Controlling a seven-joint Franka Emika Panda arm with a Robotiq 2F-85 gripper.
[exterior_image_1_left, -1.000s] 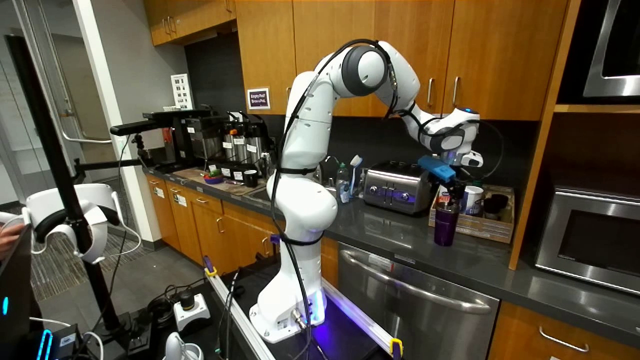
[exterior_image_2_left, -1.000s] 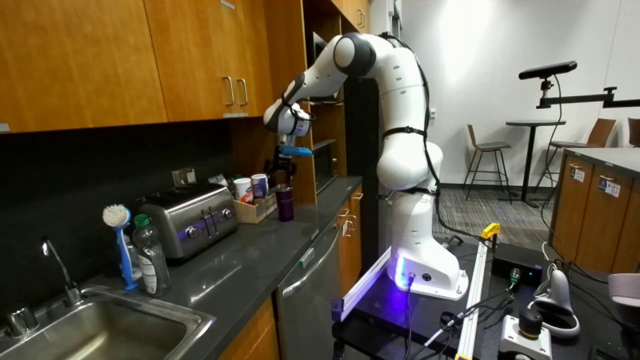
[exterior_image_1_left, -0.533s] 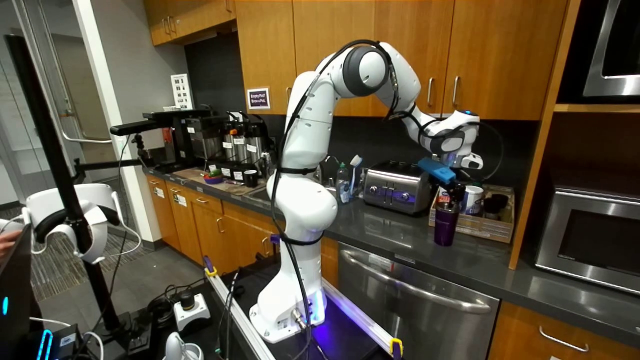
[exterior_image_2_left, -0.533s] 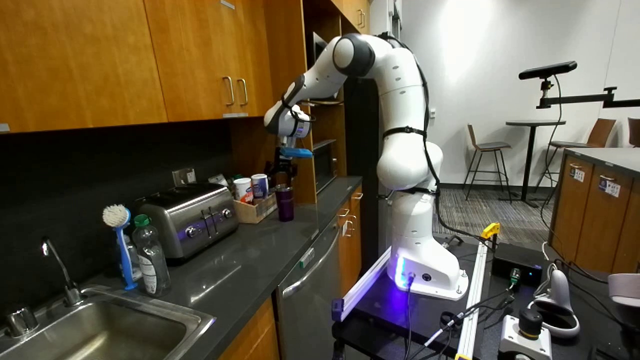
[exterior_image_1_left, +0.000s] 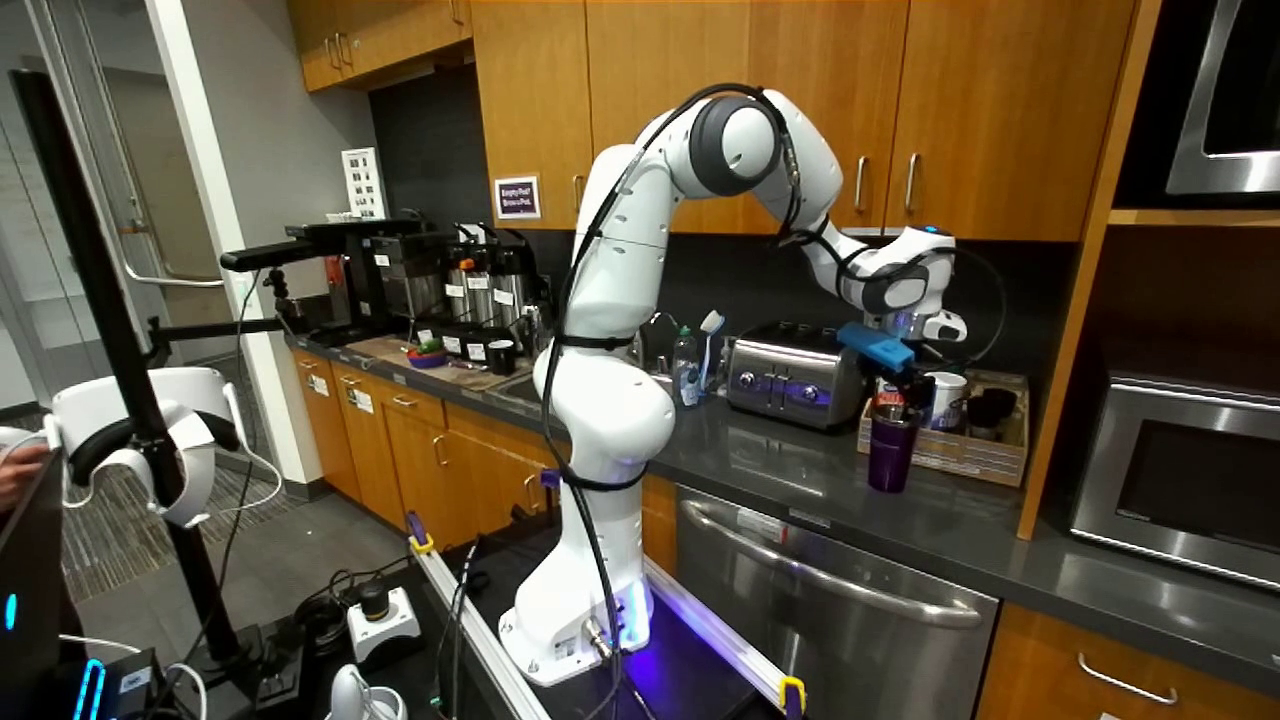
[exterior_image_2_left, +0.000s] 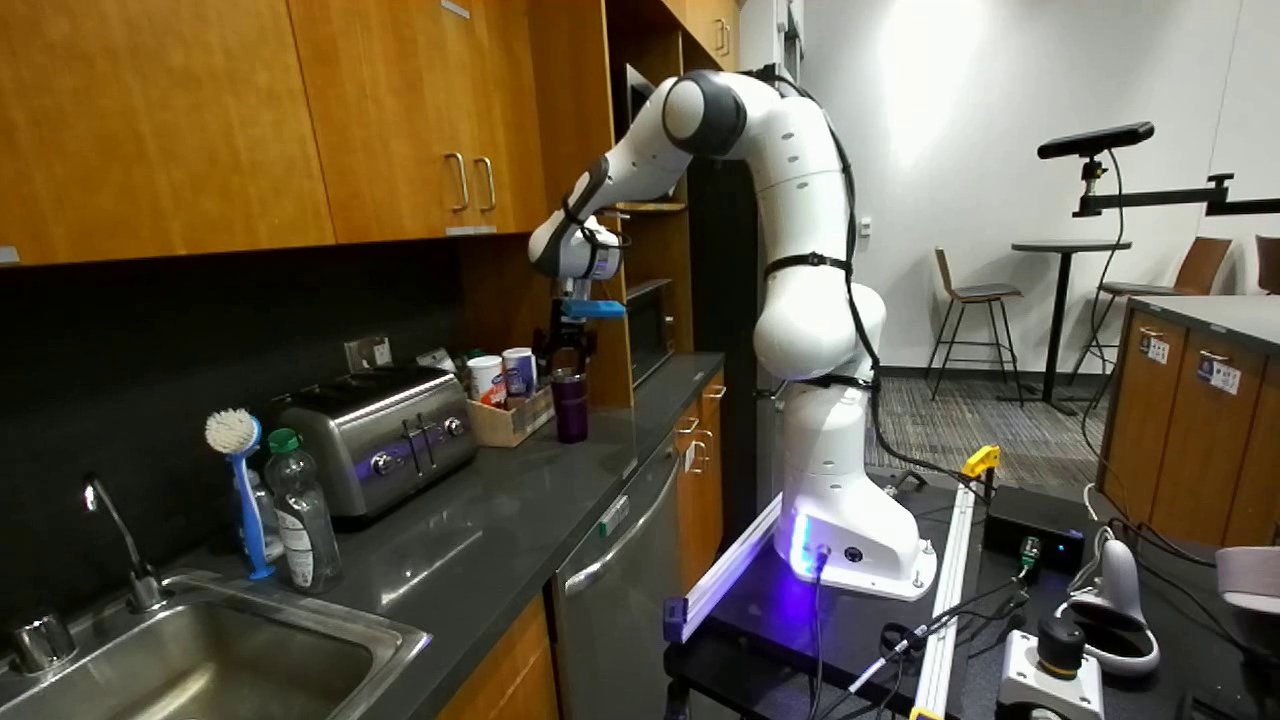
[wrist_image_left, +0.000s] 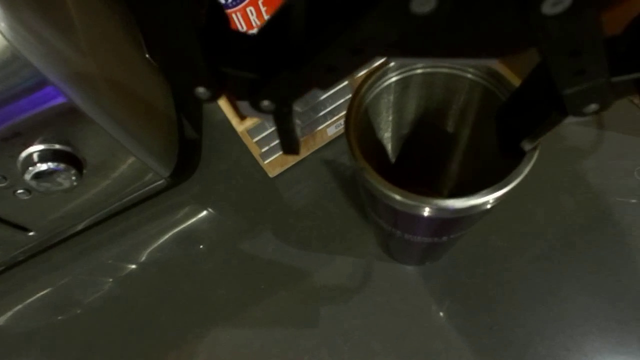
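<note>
"What's on the near left in an exterior view?"
"I see a silver stainless-steel sink (exterior_image_2_left: 405, 640)."
"And farther back?"
"I spot a clear plastic green-capped bottle (exterior_image_2_left: 302, 525), a boxy silver toaster (exterior_image_2_left: 375, 440), then, farther right, an open light-brown box (exterior_image_2_left: 497, 425)."

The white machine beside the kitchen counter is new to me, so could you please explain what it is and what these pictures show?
It is a robot arm ending in a two-fingered claw. Two of the views come from cameras outside the robot, in different places; the third comes from a camera on its wrist, looking down past the claw.

On the dark counter stand a steel toaster, a green-capped bottle, a low box with canisters inside and, near the box, an upright, open-topped purple cup.

The claw is open at the cup's rim and holds nothing. In the wrist view one finger overlaps the cup's mouth, the other shows off to its side; whether either touches the cup I cannot tell.
</note>
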